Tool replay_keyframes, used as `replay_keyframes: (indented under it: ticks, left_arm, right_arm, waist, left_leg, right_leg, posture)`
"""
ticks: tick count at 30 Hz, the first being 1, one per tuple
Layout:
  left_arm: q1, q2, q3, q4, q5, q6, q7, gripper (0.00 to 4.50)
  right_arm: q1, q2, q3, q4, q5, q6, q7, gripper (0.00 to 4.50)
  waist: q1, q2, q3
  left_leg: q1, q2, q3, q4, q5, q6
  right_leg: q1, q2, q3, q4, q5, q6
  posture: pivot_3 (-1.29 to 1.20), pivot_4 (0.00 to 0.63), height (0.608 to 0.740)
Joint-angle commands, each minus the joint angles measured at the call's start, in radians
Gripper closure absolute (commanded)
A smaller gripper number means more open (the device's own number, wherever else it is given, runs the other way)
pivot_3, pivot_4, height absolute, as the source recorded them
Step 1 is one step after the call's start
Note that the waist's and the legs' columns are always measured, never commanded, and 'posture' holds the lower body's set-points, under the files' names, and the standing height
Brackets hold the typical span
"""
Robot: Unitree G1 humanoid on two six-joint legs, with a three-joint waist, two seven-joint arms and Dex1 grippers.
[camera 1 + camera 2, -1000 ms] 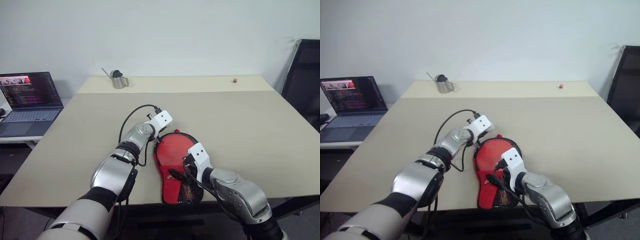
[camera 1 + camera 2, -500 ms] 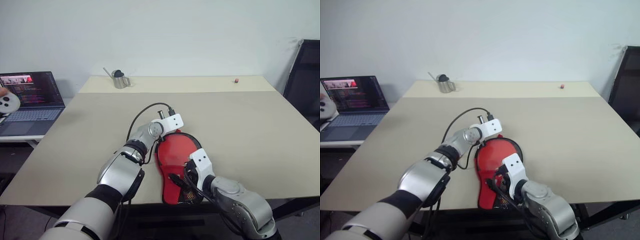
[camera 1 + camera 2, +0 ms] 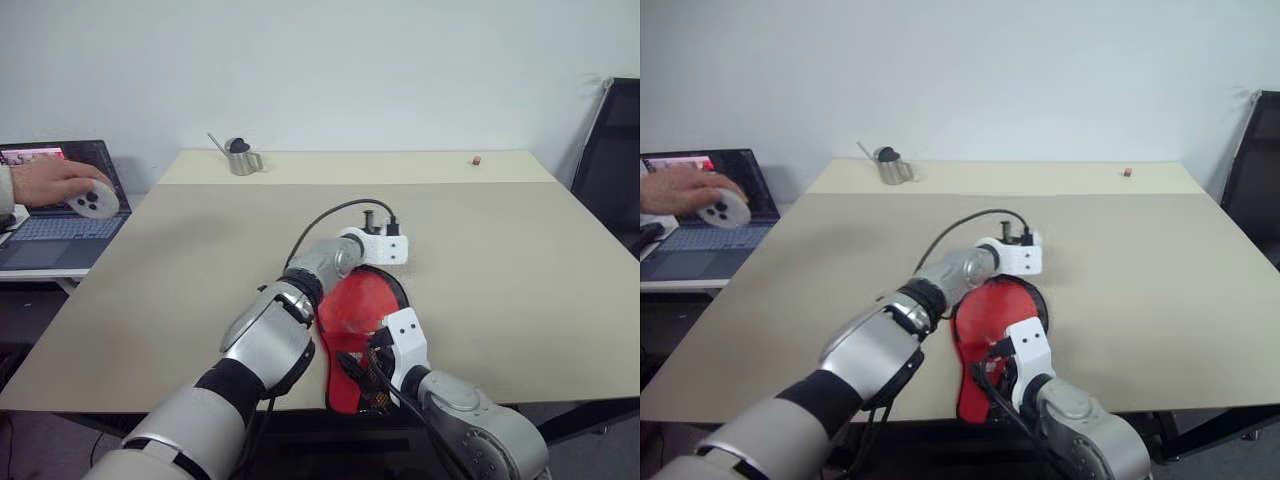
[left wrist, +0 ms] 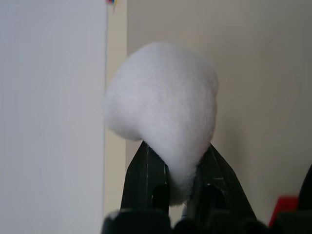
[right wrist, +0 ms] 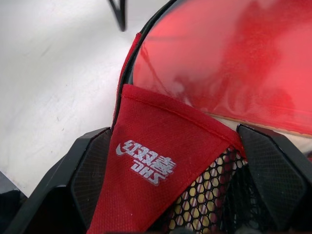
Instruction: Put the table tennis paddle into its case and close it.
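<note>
Paddle [image 5: 229, 63] half-hidden in case [image 5: 156, 190]; right pincer [image 5: 180, 195] straddles it apart, left pincer [image 4: 178, 180] together.

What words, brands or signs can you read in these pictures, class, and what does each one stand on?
"DHS", white letters under a row of white characters too stylised to read, with a white swoosh mark beside them: on the red fabric flap of the case.
Laptop screen: lines of text and a small picture, too small to read.
Nothing else bears readable text.
</note>
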Motion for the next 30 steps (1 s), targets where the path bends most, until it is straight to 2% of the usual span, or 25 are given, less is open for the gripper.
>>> replay_keyframes:
  ticks: [1,6,12,18,24,30]
  left_arm:
    - [-0.054,-0.038,-0.033,-0.028,0.031,-0.054,0.045,4.34]
    - [-0.036,-0.066,-0.033,-0.027,0.022,-0.074,0.027,4.34]
    - [0.016,-0.045,-0.019,-0.022,0.001,-0.066,-0.101,4.34]
    - [0.041,-0.031,-0.013,-0.025,-0.013,-0.084,-0.172,2.32]
    - [0.06,-0.034,0.008,-0.029,-0.046,-0.148,-0.244,0.09]
    - [0.059,-0.022,0.03,-0.037,-0.082,-0.217,-0.319,0.01]
  right_arm:
    - [0.072,-0.003,0.059,0.066,0.019,0.114,-0.004,0.0]
    - [0.065,0.003,0.052,0.072,0.019,0.111,-0.008,0.0]
    - [0.051,0.002,0.055,0.085,0.019,0.104,-0.005,0.0]
    - [0.035,-0.017,0.049,0.095,0.021,0.105,0.012,0.0]
    - [0.004,-0.036,0.04,0.12,0.019,0.102,0.033,0.0]
    - [-0.048,-0.059,0.031,0.18,0.014,0.077,0.066,0.0]
  waist:
    - [0.0,0.0,0.0]
    - [0.0,0.0,0.0]
    - [-0.002,0.001,0.0]
    - [-0.003,0.001,-0.001]
    - [-0.003,0.002,-0.006]
    - [-0.007,0.003,-0.01]
  left_leg:
    - [0.0,0.0,0.0,0.0,0.0,0.0]
    - [0.0,0.0,0.0,0.0,-0.001,0.0]
    - [0.001,0.0,0.0,0.0,-0.001,0.0]
    - [0.001,0.0,0.0,0.0,-0.001,0.0]
    - [0.002,0.0,0.0,0.0,-0.001,0.0]
    - [0.006,0.001,0.0,0.0,-0.001,0.0]
  right_leg:
    - [0.0,0.0,0.0,0.0,0.0,0.0]
    - [0.0,0.0,0.0,0.0,-0.001,0.001]
    - [0.0,0.0,0.0,0.0,-0.003,0.004]
    - [0.0,0.0,0.0,0.0,-0.002,0.003]
    - [0.001,0.0,0.0,0.0,-0.002,0.004]
    - [0.004,0.001,0.0,0.003,-0.003,0.005]
  posture:
    - [0.0,0.15,0.74]
    - [0.0,0.15,0.74]
    - [0.0,0.15,0.74]
    - [0.0,0.15,0.74]
    - [0.0,0.15,0.74]
    - [0.0,0.15,0.74]
